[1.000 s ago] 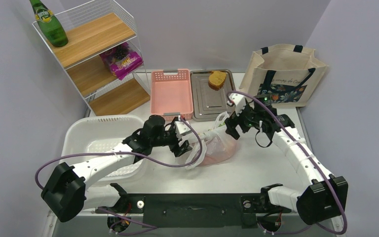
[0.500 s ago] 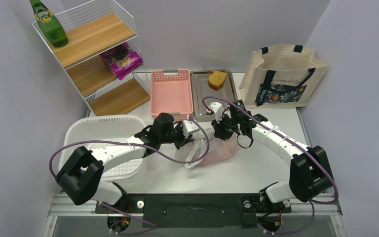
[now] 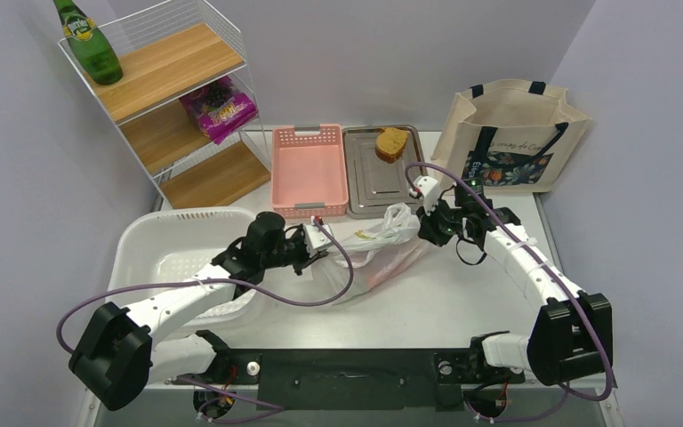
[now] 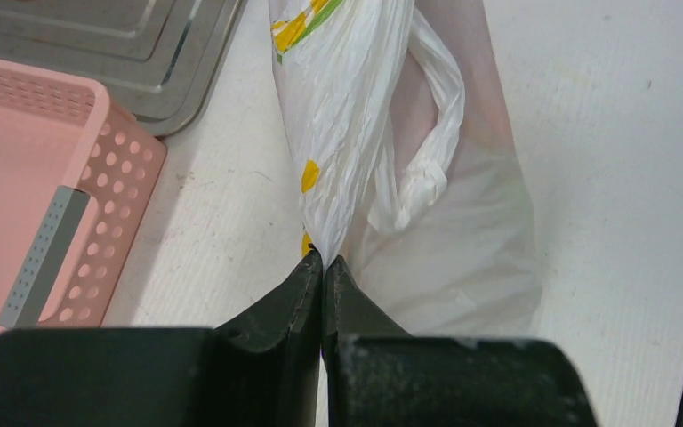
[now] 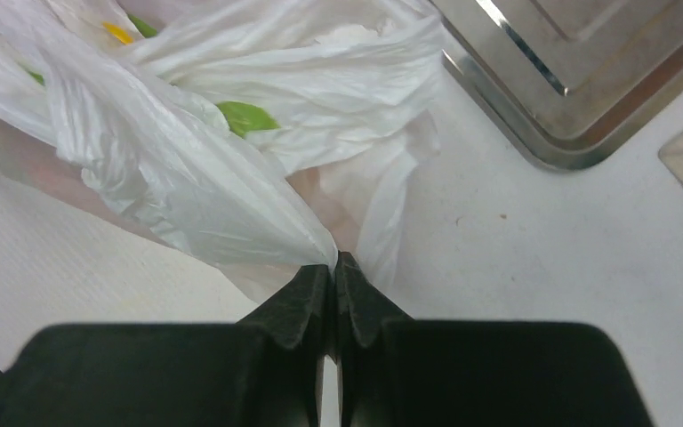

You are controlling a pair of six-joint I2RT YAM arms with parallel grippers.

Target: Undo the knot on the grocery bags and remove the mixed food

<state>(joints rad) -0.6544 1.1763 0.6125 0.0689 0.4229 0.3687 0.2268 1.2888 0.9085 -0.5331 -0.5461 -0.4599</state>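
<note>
Plastic bag (image 3: 382,256) lay mid-table (image 3: 467,298), just in front of the metal tray (image 3: 366,182), strung between left gripper (image 4: 323,261) and right gripper (image 5: 334,264), each pinching its bunched film.

Pink basket (image 3: 309,169) and tray (image 3: 378,189) wall the far side; near table (image 3: 449,302) lies open
</note>
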